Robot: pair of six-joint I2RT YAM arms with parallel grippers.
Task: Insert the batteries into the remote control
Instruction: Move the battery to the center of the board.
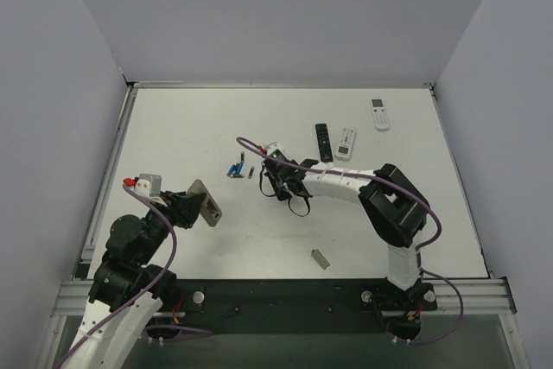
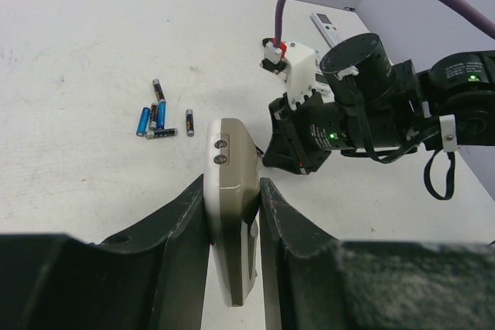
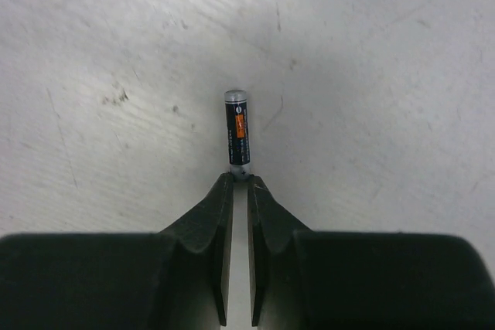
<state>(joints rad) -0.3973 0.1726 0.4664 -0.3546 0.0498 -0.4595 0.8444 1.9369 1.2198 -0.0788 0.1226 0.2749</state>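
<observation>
- Lying nearest, a small grey piece [image 1: 320,258], possibly the battery cover, is seen loose on the table [image 1: 173,118].
- The remote control [image 2: 226,148] is clamped edgewise in the left gripper [image 2: 232,187]; no battery is seen loaded in it.
- The right gripper [image 3: 240,182] is drawn nearly together at the near end of one black battery [image 3: 237,130]; a true hold cannot be confirmed.
- The other batteries [image 2: 158,120] are left clustered on the table beyond, so loading is judged barely begun.

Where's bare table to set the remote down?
Free: the far-left corner behind the batteries, and the near strip between the remote control in the left gripper and the grey piece. Crowded: mid-table around the right gripper, and far right by the spare remotes.
</observation>
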